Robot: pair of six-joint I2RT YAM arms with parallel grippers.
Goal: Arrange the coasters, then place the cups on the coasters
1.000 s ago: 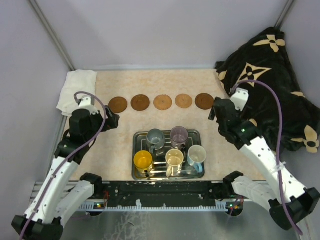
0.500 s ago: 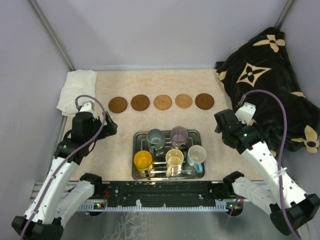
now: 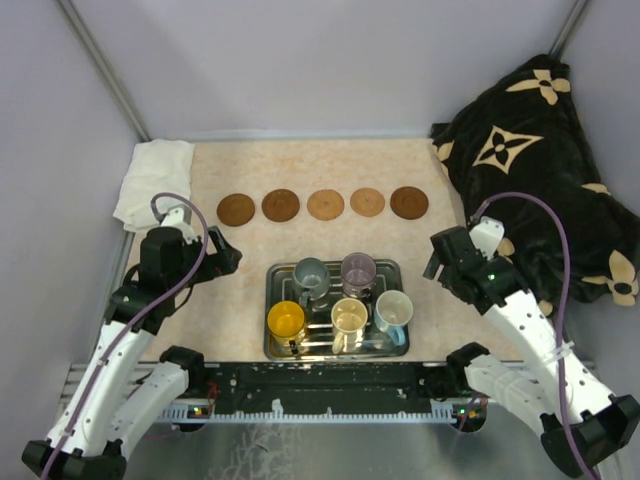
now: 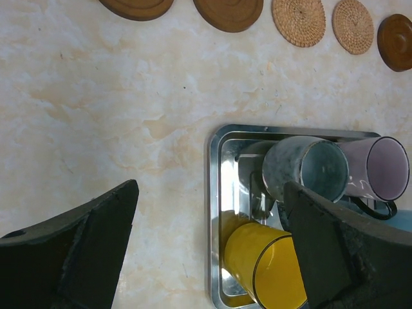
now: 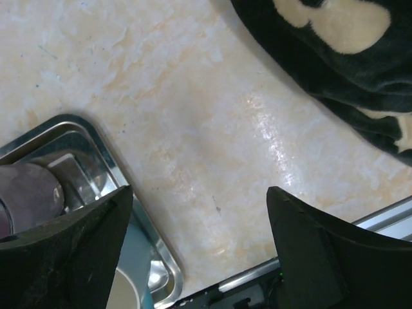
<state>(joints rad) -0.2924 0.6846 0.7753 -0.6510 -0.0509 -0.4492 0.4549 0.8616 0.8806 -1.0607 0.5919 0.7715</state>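
Five coasters [image 3: 325,204] in a row across the far tabletop [image 3: 330,165], five cups [image 3: 349,292] bunched in the near metal tray [image 3: 271,272], left tool [image 3: 224,253] and right tool [image 3: 435,258] wide open, empty, flanking the tray

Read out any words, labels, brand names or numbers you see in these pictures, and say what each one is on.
No text can be read in any view.
Black blanket: cream flower and star motifs only, no letters.
Cups, tray and coasters: no print or label visible.
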